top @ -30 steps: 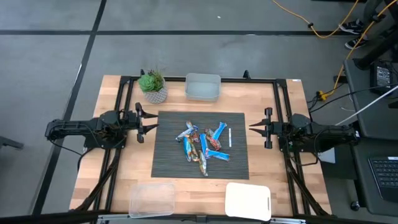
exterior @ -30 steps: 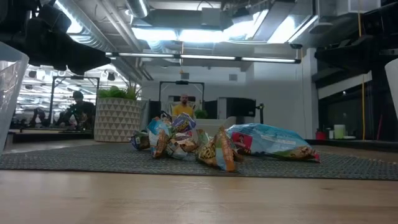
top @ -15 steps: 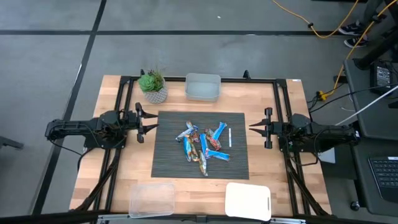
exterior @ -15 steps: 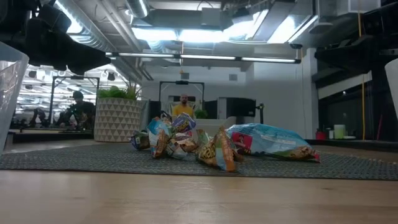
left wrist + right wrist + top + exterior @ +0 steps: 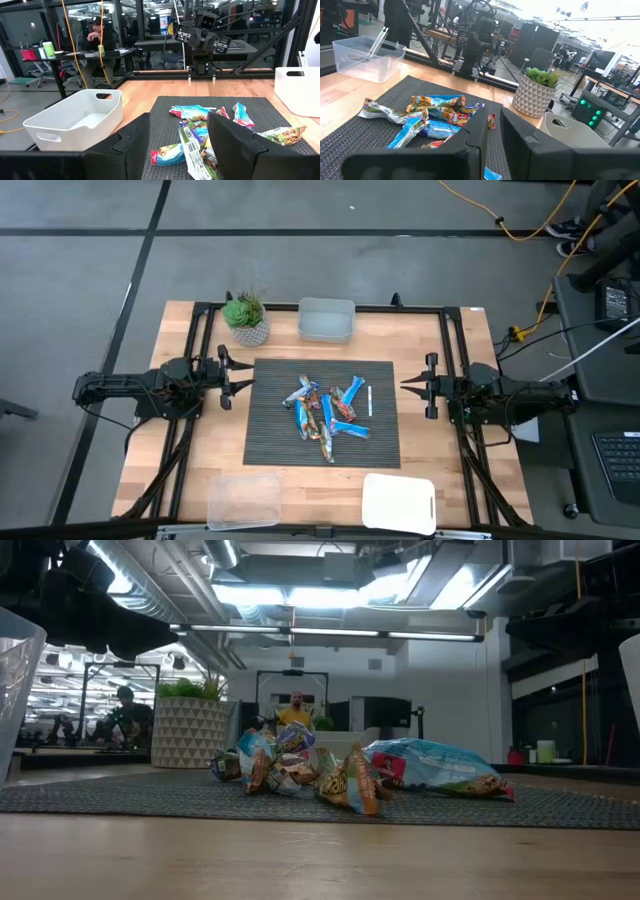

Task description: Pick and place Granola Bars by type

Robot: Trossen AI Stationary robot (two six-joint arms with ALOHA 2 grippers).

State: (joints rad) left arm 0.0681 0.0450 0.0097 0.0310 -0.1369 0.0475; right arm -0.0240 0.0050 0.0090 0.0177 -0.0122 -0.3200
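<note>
The Granola Bars [image 5: 327,416] are heaped mid-mat on the desk between both parted, empty grippers – left gripper [image 5: 236,376], right gripper [image 5: 412,385] (roughly equidistant) – most long axes lying crosswise to either reach

Granola Bars [image 5: 325,413] heaped mid-mat [image 5: 270,440]; left gripper [image 5: 243,375] and right gripper [image 5: 410,385] at opposite mat edges; potted plant [image 5: 245,319] and bin [image 5: 326,321] behind.
</note>
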